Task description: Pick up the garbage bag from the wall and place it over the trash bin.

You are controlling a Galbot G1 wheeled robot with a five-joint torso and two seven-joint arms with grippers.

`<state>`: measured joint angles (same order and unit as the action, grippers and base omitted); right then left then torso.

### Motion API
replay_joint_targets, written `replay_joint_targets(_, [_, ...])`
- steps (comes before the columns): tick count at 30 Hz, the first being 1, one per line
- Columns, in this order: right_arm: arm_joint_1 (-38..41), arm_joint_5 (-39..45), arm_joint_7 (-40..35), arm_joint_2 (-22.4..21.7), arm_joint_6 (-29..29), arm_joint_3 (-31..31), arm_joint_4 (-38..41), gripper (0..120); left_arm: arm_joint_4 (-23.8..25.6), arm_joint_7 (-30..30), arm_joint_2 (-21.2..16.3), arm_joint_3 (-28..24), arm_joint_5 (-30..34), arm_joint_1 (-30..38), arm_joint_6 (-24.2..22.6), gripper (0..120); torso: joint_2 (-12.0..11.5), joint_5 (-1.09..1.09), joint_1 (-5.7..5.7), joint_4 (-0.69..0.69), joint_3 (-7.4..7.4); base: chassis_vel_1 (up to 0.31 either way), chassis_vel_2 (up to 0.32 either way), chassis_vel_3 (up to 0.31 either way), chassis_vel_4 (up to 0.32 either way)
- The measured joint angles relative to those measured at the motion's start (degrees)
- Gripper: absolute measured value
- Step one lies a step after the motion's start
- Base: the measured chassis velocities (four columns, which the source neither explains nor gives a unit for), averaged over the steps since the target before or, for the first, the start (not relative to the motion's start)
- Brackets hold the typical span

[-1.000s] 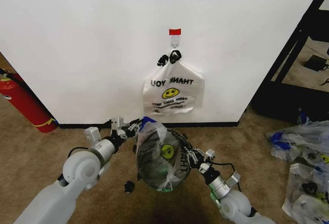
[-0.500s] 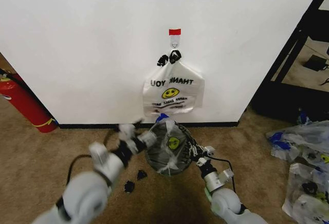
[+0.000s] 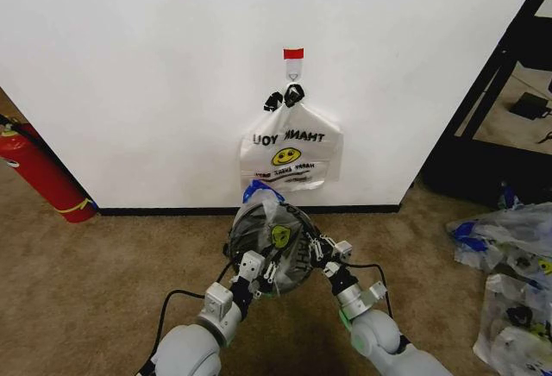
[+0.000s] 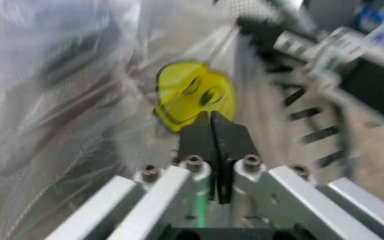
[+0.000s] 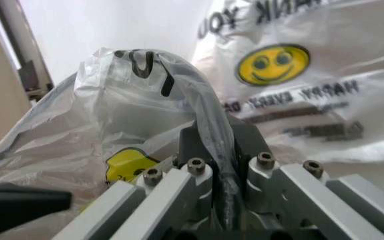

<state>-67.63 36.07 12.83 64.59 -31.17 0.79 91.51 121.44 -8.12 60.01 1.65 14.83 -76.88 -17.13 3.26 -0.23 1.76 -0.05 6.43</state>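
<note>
Translucent white plastic, the garbage bag (image 3: 274, 240) with its yellow smiley face and a blue tape tab at its far edge is draped over the small round black wire-mesh trash bin (image 3: 297, 264), which stands on the brown carpet (image 3: 103, 264) just in front of the plain white wall (image 3: 172, 65) and its black baseboard. We hold our left end effector (image 3: 261, 274) against the near left side of the bin; in the left wrist view its fingers (image 4: 213, 137) are pressed together right below the smiley print, with bag film lying all around them, but we cannot tell whether any film is caught between the tips. Our right end effector (image 3: 321, 253) sits at the near right side of the bin, and in the right wrist view its fingers (image 5: 199, 145) are closed on a bunched fold of the bag's plastic. On the wall above the bin, a second smiley "THANK YOU" bag with black handle clips (image 3: 290, 150) hangs from a small hook under a red tape strip (image 3: 293, 53). A red fire extinguisher (image 3: 39, 173) leans at the wall, well apart on our left.
</note>
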Motion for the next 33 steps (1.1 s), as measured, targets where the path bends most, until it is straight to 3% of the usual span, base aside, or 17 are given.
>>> replay_joint_targets(7, [-0.56, -0.52, 1.65, 0.44, -0.75, -0.16, 0.73, 1, -1.52, -3.94, 0.77, -0.48, -3.52, 1.04, -4.07, 0, 0.0, 0.0, 0.0, 0.0, 0.0, 0.0, 0.0, 0.0, 0.0])
replay_joint_targets(13, [-1.0, -1.25, 2.15, 1.46, -1.04, -0.78, 1.26, 1, -4.24, -9.96, 4.46, -2.39, -8.85, 2.74, -9.43, 0, 0.0, 0.0, 0.0, 0.0, 0.0, 0.0, 0.0, 0.0, 0.0])
replay_joint_targets(33, [-3.09, -2.53, 5.71, 1.05, -1.51, -1.73, 3.15, 1, -13.28, -13.6, 7.67, -2.2, -9.63, 9.3, -11.77, 0, -0.01, 0.0, 0.0, 0.0, 0.0, 0.0, 0.0, 0.0, 0.0])
